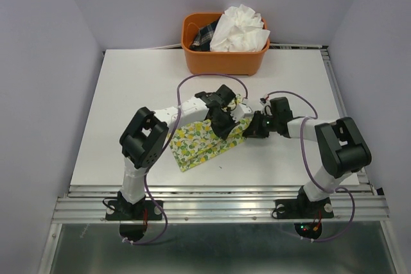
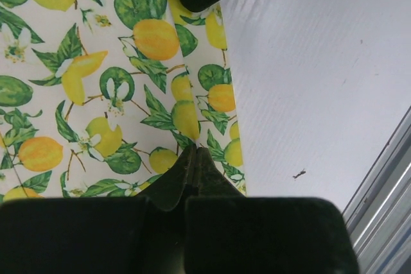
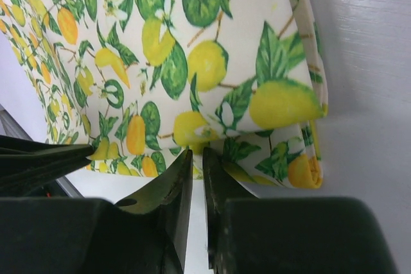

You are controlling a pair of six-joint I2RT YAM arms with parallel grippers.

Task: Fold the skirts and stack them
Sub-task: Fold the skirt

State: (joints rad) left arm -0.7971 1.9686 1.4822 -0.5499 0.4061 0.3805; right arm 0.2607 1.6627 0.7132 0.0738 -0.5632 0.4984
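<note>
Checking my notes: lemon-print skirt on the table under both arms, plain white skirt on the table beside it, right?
No. The top view shows the plain white skirt in the orange basket, not on the table. The lemon-print skirt is on the table, as you said.

We see the lemon-print skirt (image 1: pixel 199 144), white cloth scattered with yellow lemons and green leaves, folded into a long strip and lying slantwise in the middle of the counter (image 1: pixel 128 107), one end doubled over itself. The plain white skirt (image 1: pixel 239 29) sits crumpled and crinkly, heaped in the orange basket (image 1: pixel 221 62) at the far edge.
</note>
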